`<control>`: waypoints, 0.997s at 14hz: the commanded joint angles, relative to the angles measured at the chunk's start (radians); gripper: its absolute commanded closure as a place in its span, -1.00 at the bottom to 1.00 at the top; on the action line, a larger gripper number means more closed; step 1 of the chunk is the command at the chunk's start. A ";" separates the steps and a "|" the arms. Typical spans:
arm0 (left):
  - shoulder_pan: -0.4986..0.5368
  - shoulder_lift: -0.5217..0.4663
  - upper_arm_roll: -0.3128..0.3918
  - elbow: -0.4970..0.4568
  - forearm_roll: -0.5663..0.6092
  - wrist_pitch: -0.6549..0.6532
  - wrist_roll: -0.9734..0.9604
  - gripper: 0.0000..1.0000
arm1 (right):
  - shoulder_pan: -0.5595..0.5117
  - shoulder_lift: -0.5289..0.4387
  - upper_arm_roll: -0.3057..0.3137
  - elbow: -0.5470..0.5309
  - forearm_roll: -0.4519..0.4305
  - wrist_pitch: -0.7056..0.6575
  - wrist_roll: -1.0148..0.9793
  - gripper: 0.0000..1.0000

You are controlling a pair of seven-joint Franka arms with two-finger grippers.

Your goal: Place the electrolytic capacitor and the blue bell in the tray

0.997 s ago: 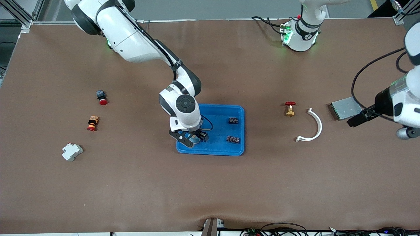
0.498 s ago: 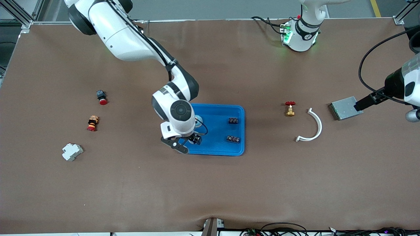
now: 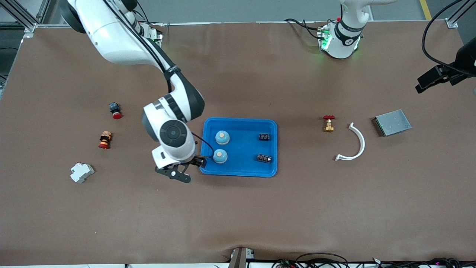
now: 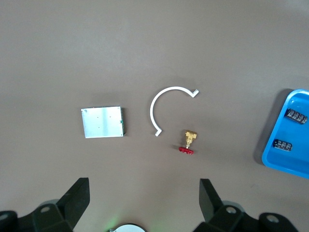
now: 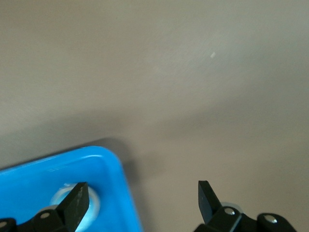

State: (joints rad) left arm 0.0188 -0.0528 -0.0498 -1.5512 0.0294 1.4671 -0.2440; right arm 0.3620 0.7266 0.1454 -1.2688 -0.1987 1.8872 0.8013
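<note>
Blue tray at frame centre holds two bells and two dark parts, likely the task done, so the right gripper hangs empty and spread over its rim while the left gripper, also spread, waits upper right.

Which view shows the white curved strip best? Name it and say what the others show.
The left wrist view: the white curved strip lies whole and large between the metal plate and the small valve. The front view shows it whole but smaller. The right wrist view misses it.
</note>
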 commanded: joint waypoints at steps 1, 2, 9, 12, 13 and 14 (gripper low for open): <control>-0.013 -0.028 0.007 -0.033 -0.008 0.006 0.015 -1.00 | -0.102 -0.073 0.016 -0.047 0.042 -0.039 -0.155 -1.00; -0.014 -0.032 -0.001 -0.046 -0.009 0.006 0.015 -1.00 | -0.136 -0.102 0.016 -0.073 0.050 -0.040 -0.162 -1.00; -0.013 -0.056 -0.028 -0.082 -0.017 0.042 0.012 -1.00 | -0.333 -0.283 0.016 -0.224 0.068 -0.037 -0.542 -1.00; -0.010 -0.055 -0.027 -0.098 -0.017 0.077 0.020 -1.00 | -0.405 -0.361 0.016 -0.268 0.093 -0.039 -0.652 -1.00; -0.010 -0.055 -0.027 -0.111 -0.017 0.094 0.020 -1.00 | -0.420 -0.389 0.014 -0.283 0.093 -0.040 -0.675 -1.00; -0.011 -0.055 -0.027 -0.121 -0.017 0.108 0.020 -1.00 | -0.435 -0.418 0.013 -0.297 0.093 -0.042 -0.697 -1.00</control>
State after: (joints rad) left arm 0.0024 -0.0779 -0.0760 -1.6210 0.0256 1.5350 -0.2392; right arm -0.0370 0.4039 0.1445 -1.4809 -0.1228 1.8370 0.1487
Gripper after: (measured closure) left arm 0.000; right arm 0.000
